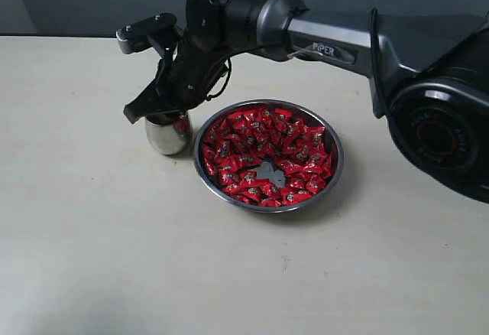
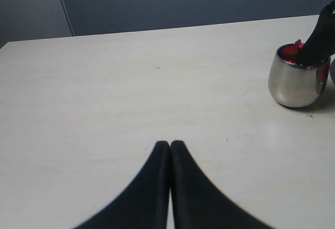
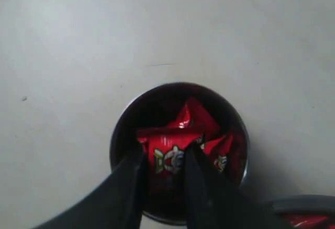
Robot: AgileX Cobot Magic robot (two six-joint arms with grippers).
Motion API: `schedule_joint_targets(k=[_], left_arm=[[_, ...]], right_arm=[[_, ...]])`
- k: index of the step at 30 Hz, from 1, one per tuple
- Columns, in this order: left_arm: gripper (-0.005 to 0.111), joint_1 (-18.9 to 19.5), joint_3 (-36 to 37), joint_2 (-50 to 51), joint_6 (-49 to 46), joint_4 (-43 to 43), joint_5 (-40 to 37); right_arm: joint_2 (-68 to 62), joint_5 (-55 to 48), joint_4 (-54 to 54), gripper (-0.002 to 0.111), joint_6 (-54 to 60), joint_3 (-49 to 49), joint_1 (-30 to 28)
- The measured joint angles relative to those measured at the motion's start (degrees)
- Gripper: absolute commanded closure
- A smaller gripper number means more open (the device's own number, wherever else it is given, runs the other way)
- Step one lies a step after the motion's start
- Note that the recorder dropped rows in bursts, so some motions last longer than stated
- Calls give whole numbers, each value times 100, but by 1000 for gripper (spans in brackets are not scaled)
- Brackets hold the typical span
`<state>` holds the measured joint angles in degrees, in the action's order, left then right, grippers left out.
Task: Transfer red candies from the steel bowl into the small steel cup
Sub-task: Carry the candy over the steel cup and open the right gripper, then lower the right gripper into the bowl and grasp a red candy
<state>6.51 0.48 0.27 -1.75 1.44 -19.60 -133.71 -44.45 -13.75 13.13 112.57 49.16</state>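
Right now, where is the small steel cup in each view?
Exterior view: small steel cup beside the steel bowl, under the right tool.
Left wrist view: cup beyond the shut left tool.
Right wrist view: cup from above, around the tool pinching a red candy.
Shared landmark: right tool at its mouth.

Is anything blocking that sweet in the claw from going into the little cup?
Nothing visible: the right gripper holds a red candy at the small steel cup's open mouth, above candies already inside.

The only word I can read is "PIPER", pale letters on the right arm (image 1: 334,47), upper middle; marks on the red candies (image 1: 260,147) are too small
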Motion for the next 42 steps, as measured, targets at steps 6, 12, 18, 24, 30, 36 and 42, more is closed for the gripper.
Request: schedule_joint_targets(k=[6,12,18,24,30,36,42], left_arm=[[106,0,0,0,0,0,0],[106,0,0,0,0,0,0],[106,0,0,0,0,0,0],[106,0,0,0,0,0,0],[106,0,0,0,0,0,0],[106,0,0,0,0,0,0],[106,0,0,0,0,0,0]], right_arm=[[-13,76,78,65,0,3,0],[-2,64,296,65,0,51,0],[396,-253,550,65,-134,61,0],[937,-1114,922,65,-371,86,-13],[1344,-1383,996,65,-564,-708,-245],[1872,-701,1020,65,-600,-2214,-422],[2185,-23,1020,65,-614,-3221,-724]])
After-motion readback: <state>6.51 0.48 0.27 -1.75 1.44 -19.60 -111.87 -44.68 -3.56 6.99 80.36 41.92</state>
